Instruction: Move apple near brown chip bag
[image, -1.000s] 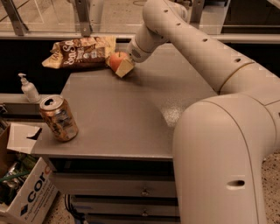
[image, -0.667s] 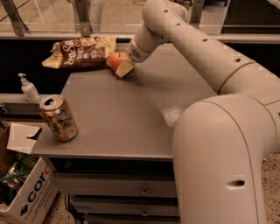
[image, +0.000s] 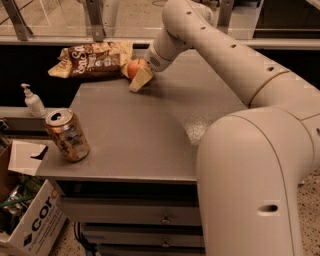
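The apple (image: 133, 67) sits at the far left corner of the table (image: 150, 145), just beside the right end of the brown chip bag (image: 92, 59), perhaps touching it. The gripper (image: 139, 76) is right against the apple on its near side, low to the tabletop. It has let go of the apple, though from this angle I cannot tell whether the apple's weight is already on the table.

The placing looks all but done, so the step in hand is likely the retreat. It should be gentle, since a round fruit this close to the edge may roll. The retreat is best made upward and back to the right, away from the bag, so nothing gets dragged.

The soda can (image: 67, 135) stands well apart at the near left corner, out of the arm's way
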